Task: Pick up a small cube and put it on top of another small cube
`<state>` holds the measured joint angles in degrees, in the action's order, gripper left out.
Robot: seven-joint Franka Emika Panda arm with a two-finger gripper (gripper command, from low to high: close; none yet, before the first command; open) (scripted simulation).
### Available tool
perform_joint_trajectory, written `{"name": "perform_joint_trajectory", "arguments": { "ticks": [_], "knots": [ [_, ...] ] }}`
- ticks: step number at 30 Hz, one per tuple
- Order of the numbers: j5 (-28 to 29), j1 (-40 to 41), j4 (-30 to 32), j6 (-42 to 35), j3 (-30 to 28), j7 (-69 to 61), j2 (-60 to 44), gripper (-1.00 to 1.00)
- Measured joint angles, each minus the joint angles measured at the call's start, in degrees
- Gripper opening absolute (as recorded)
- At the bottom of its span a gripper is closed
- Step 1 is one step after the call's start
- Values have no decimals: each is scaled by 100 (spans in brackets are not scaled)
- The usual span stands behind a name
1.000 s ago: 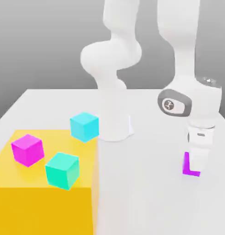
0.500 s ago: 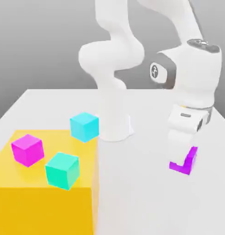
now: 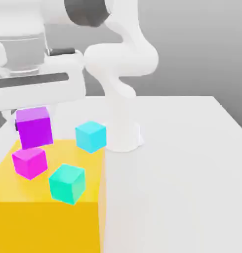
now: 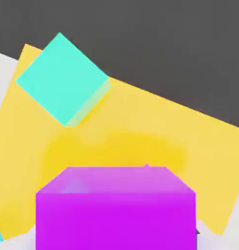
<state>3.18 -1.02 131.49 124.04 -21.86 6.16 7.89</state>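
Violet cube [image 3: 34, 127] just above pink cube [image 3: 29, 162], yellow block [image 3: 49, 212]; pincer state unclear

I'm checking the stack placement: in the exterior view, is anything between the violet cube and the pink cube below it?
Nothing. In the exterior view the violet cube sits just above the pink cube, with no object between them, on the yellow block.
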Motion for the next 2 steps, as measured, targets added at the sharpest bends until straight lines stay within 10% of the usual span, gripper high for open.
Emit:
{"name": "perform_joint_trajectory", "arguments": {
  "ticks": [2],
  "knots": [
    [0,0,0,0,0,0,0,100]
  ]
}}
